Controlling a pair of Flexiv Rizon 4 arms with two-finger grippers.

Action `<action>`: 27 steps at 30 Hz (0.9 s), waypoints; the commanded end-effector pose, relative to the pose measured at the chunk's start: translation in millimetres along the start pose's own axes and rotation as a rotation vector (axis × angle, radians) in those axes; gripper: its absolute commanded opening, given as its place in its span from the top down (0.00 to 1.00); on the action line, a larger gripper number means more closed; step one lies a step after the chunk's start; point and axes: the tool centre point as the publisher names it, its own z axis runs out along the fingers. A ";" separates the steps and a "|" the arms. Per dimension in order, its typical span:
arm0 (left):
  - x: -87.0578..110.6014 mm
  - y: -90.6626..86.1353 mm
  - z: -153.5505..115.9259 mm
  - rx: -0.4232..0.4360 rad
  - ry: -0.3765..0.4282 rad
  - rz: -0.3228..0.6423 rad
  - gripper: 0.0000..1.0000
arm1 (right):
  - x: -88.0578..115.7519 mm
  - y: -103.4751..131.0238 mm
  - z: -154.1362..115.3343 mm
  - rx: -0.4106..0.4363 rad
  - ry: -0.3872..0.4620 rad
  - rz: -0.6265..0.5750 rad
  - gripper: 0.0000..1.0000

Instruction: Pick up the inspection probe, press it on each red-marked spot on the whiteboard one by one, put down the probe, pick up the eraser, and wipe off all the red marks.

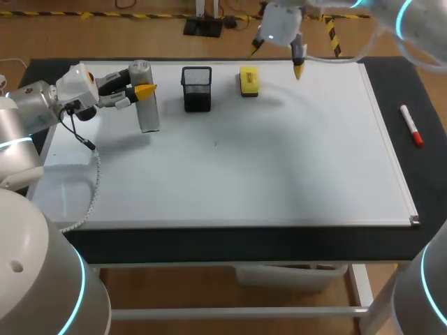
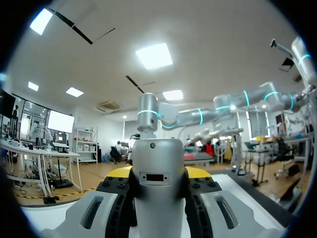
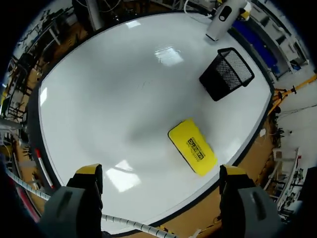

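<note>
White board [image 1: 279, 160] covers most of the dark table, filling the middle of the head view. At the upper left of that frame the left gripper [image 1: 137, 96] comes in from the left edge, its yellow-tipped fingers clamped on either side of the grey inspection probe [image 1: 147, 112]. The probe stands roughly upright over the board's upper left corner; whether its lower end touches the surface cannot be told. In the left wrist view the probe's grey body [image 2: 158, 183] fills the space between the two fingers. Just to the right of the probe in the head view stands a black mesh holder [image 1: 197, 88], and right of that the yellow eraser [image 1: 248, 80] lies flat near the board's top edge. The right gripper [image 1: 277, 59] hangs at the top centre, above and just right of the eraser, fingers spread wide and holding nothing; its wrist view shows the eraser [image 3: 192, 147] on the board between and ahead of its tips. A red marker [image 1: 411, 125] lies on the dark table past the board's right edge.
</note>
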 end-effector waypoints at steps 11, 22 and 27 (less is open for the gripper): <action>0.2 -0.3 0.8 0.001 -0.002 0.002 1.00 | 54.1 0.5 -69.7 -0.043 -0.252 0.199 0.00; 0.2 -0.3 0.8 0.001 -0.002 0.002 1.00 | 66.5 -2.8 -109.5 -0.182 -0.165 0.260 0.00; 0.2 -0.3 0.8 0.001 -0.002 0.002 1.00 | 68.5 -2.2 -120.5 -0.229 -0.115 0.273 0.00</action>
